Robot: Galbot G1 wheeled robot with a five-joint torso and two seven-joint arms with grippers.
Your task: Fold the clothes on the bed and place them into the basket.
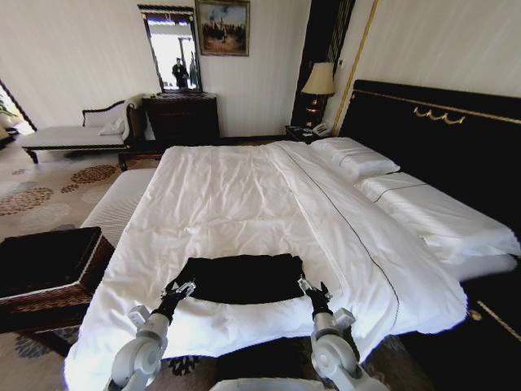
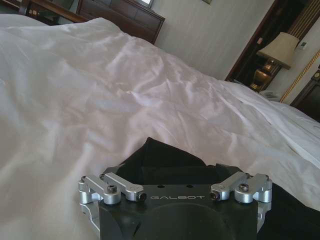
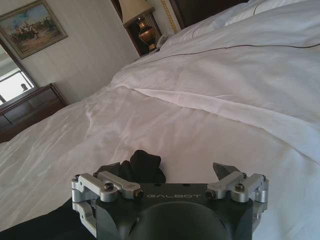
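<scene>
Your black T-shirt [image 1: 242, 278] lies as a wide dark band low in the centre of the head frame, on the near edge of the bed [image 1: 244, 204] and its white duvet. Your left gripper [image 1: 177, 291] sits at the shirt's lower left corner and your right gripper [image 1: 312, 288] at its lower right corner. In the wrist views each pair of fingers looks spread, with black cloth bunched between them, but neither has hold of the fabric. The basket [image 1: 49, 273] stands at the left edge of the frame, just beside the bed's near corner.
</scene>
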